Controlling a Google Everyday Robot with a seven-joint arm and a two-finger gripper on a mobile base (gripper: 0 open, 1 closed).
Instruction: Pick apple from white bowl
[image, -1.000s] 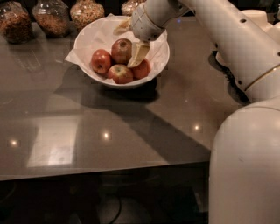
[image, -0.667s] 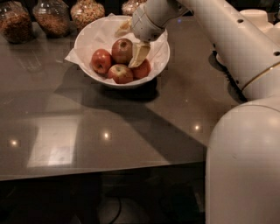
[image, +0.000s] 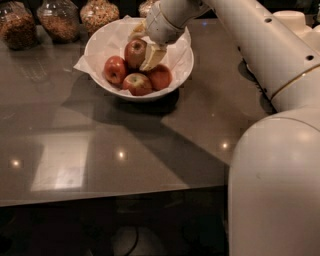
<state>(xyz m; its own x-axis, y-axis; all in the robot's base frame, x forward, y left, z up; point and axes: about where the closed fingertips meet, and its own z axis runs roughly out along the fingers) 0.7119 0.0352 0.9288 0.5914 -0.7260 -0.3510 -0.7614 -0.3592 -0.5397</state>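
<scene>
The white bowl (image: 183, 59), lined with crinkled white paper, stands at the far middle of the dark table. It holds several apples. The apple (image: 134, 53), the largest and a dull brownish-red, sits highest, toward the back of the bowl. My gripper (image: 142, 50) reaches down into the bowl from the upper right. Its pale fingers (image: 153, 57) stand on either side of the apple and are closed on it. Three smaller, brighter red apples (image: 138, 83) lie in front of it and below.
Several glass jars of dry food (image: 59, 20) stand along the table's far edge, left of the bowl. My arm (image: 250, 35) crosses the right side and my white body (image: 275, 190) fills the lower right. The table's front edge (image: 100, 196) runs across below.
The gripper and the apple between its fingers have shifted slightly up and left together. The other apples and the bowl have stayed put.
</scene>
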